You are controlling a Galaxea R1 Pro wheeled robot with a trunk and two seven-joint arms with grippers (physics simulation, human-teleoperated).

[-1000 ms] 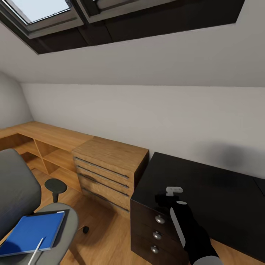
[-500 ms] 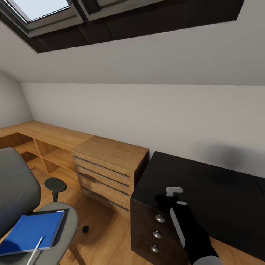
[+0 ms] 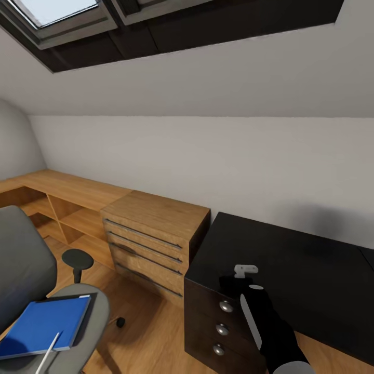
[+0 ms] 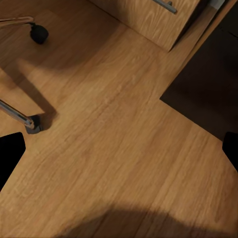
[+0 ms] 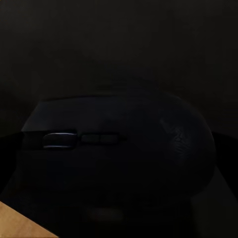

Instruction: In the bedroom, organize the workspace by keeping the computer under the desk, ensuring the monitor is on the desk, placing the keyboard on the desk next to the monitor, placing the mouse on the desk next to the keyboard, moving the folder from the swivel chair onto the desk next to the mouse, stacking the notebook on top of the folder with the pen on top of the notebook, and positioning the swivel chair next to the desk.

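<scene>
The grey swivel chair (image 3: 23,270) stands at the lower left. A bright blue folder (image 3: 41,324) lies flat on its seat, and the light pen (image 3: 49,353) rests across the folder's near edge. A dark border runs along the folder's far and right sides; I cannot tell whether it is the notebook. The black desk (image 3: 291,259) is at the right. My right gripper (image 3: 234,284) hovers over its front left corner, shut on the dark mouse (image 5: 119,153). My left gripper (image 4: 119,153) is open above the plank floor. Monitor, keyboard and computer are out of view.
A light wooden dresser (image 3: 150,234) with bar handles stands against the desk's left side, and low wooden shelving (image 3: 67,200) runs along the wall beyond it. The desk's drawer unit (image 3: 221,327) has round silver knobs. The chair's chrome legs and castors (image 4: 32,124) stand on the floor under my left gripper.
The whole head picture has shifted a little, so the camera moved. The right arm, chair, folder and pen keep their places.
</scene>
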